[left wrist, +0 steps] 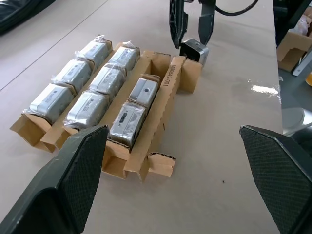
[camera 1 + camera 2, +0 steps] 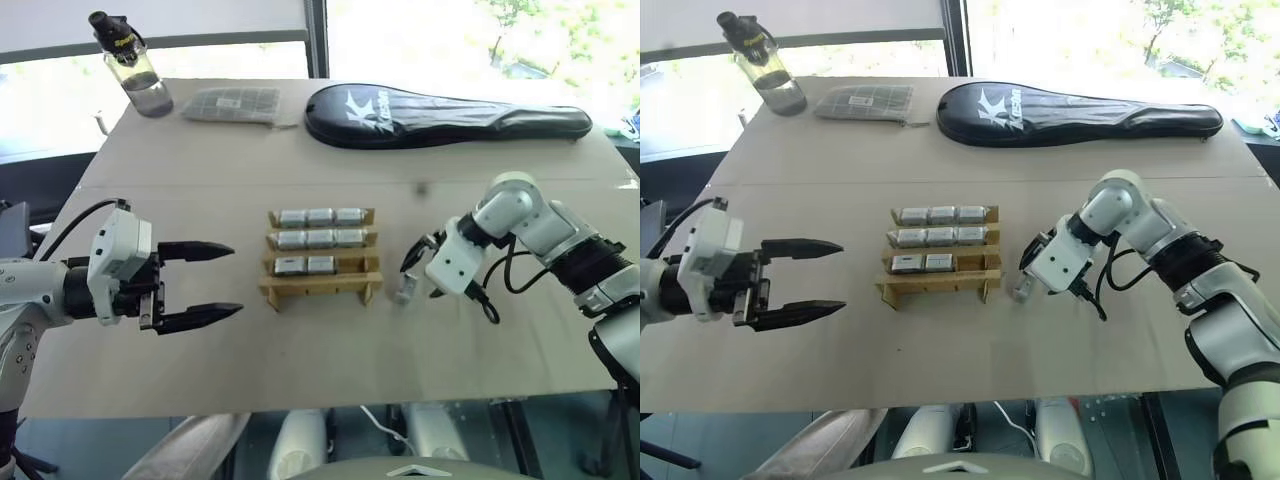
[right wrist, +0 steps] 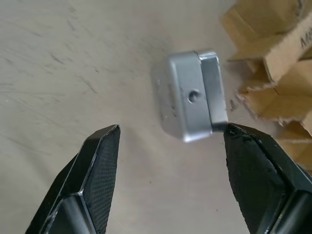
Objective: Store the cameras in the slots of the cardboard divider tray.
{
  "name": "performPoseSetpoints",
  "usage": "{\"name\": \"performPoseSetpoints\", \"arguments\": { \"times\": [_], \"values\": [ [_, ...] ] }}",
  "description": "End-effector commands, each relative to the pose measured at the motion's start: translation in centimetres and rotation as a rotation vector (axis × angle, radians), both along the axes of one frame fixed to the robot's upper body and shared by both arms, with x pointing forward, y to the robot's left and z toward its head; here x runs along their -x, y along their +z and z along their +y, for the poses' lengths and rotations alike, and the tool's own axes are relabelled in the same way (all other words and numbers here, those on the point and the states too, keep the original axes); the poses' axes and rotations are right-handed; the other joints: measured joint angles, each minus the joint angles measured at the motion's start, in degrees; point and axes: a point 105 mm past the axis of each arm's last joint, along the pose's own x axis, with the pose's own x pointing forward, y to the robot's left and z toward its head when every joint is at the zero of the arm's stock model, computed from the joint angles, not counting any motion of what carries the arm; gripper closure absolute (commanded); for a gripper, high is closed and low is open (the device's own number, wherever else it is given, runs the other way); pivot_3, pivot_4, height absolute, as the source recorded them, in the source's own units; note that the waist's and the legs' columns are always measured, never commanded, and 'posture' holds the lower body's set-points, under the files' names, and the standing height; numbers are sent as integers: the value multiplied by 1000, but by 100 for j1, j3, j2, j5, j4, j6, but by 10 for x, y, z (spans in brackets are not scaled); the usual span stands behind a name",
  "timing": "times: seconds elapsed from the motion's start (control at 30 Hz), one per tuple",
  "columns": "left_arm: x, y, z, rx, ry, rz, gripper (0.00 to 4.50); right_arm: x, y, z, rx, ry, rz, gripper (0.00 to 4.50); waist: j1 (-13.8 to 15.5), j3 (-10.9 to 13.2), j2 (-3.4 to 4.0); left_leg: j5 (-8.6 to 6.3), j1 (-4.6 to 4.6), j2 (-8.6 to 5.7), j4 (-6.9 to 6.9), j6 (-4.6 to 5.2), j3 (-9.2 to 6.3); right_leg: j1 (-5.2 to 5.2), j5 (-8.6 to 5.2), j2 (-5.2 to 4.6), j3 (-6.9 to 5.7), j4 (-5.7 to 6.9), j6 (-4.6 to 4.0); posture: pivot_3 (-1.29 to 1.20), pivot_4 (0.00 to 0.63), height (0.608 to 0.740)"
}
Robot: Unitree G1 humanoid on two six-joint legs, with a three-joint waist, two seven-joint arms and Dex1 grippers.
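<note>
I am standing over the desk (image 2: 300, 370), where the cardboard divider tray (image 2: 320, 287) is sitting at the centre. Eight cameras (image 2: 319, 240) are filling its slots: three in the far row, three in the middle row, two in the near row, leaving the near-right slot vacant. My right arm is reaching in from the right, bent, wrist angled steeply downward. My right claw (image 2: 418, 270) is hovering fingers apart above the loose camera (image 3: 195, 95), which is lying on the desk just beside the tray's right end. My left claw (image 2: 205, 283) is pointing toward the tray, fingers spread wide, gripping nothing.
</note>
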Motion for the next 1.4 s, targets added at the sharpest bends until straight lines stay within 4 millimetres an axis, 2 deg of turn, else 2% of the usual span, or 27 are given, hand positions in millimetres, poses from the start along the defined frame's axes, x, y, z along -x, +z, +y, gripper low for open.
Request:
{"name": "performPoseSetpoints", "arguments": {
  "times": [0.03,0.47,0.57,0.67,0.7,0.73,0.9,1.03,1.13,1.27,1.4],
  "values": [
    [2,8,-1,-5,-5,-40,0,3,13,4,27,84,-23,1179,0,0,0,0,0,0,0,0,0,0,0,0,0,0,0,0,150,740],
    [2,7,0,-7,-7,-41,0,2,14,14,31,143,-44,1179,6,0,0,0,0,-2,1,0,1,0,0,-6,-2,0,-1,0,150,740],
    [2,6,0,-7,-5,-40,0,0,14,13,38,147,-47,1986,4,0,0,0,0,-1,1,0,1,0,0,-6,-3,0,-1,0,150,740],
    [3,6,-1,-6,-5,-39,0,0,14,13,43,150,-47,3468,-4,-1,-1,0,1,-1,0,0,1,0,0,-6,-4,1,-1,0,150,740],
    [3,6,-1,-6,-4,-39,0,0,14,12,46,152,-47,3788,-18,-1,-1,0,3,0,1,0,1,1,0,-5,-3,1,-1,0,150,740],
    [3,5,-1,-6,-4,-39,0,0,13,12,47,152,-44,3853,-19,-1,-1,0,5,1,1,0,4,1,0,-5,-1,2,-1,0,150,740],
    [3,5,0,-9,-3,-39,0,5,18,17,-5,93,29,3854,-4,0,0,0,6,2,1,-1,4,2,0,-5,-2,4,-2,0,150,740],
    [1,4,-1,-7,-8,-38,0,21,44,23,-88,-62,213,3854,6,1,3,0,-3,1,1,-1,-1,-4,1,-13,-8,4,-1,0,150,740],
    [0,4,-2,-8,-11,-39,0,29,54,20,-81,-132,288,3854,18,2,3,0,-7,-2,1,-1,-11,-2,1,-19,-19,1,-2,0,150,740],
    [-3,4,-3,-7,-22,-42,0,23,67,26,-168,-248,295,3854,16,1,3,0,-8,-4,3,0,-13,-1,1,-18,-20,1,-2,0,150,740],
    [-6,3,-5,-5,-33,-42,0,18,88,50,-343,-400,361,3854,-6,1,2,0,-7,-1,3,0,-11,-2,1,-13,-19,4,-2,0,150,740]
  ]
}}
